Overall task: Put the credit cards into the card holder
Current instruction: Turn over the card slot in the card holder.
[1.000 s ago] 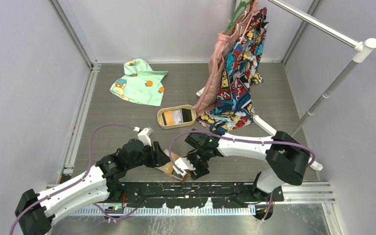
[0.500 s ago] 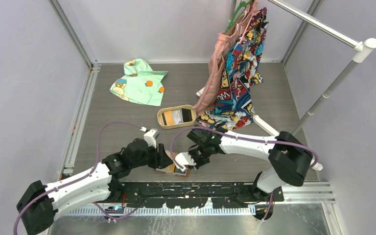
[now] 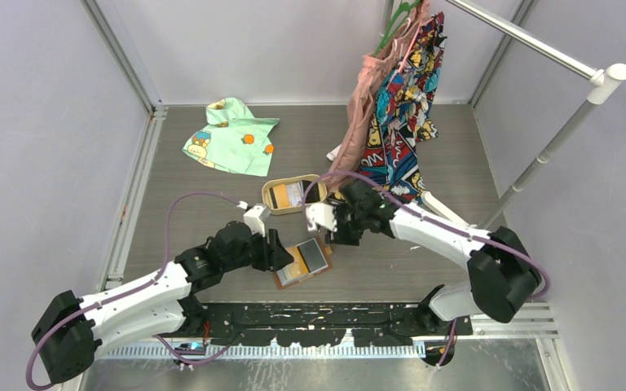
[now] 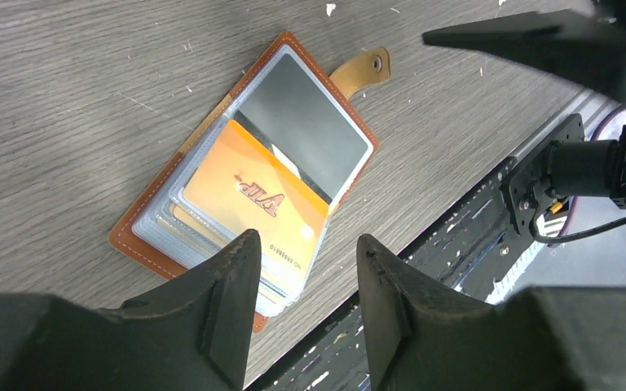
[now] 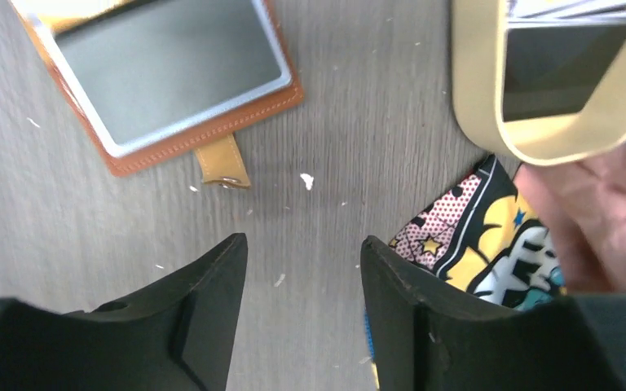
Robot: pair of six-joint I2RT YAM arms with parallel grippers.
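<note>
The brown card holder lies open on the table near the front. An orange card and a grey card sit in its slots. It also shows in the right wrist view. My left gripper is open and empty just left of the holder; in its wrist view the jaws stand above the holder's near edge. My right gripper is open and empty, above the table between the holder and the tan tray. More cards lie in the tray.
The tan oval tray stands behind the holder and shows in the right wrist view. Colourful clothes hang from a rack at the back right. A green garment lies at the back left.
My right gripper has let go and moved back from the card holder toward the tray. The holder now lies flat and open on the table, further from the front edge. My left gripper shifted right.
</note>
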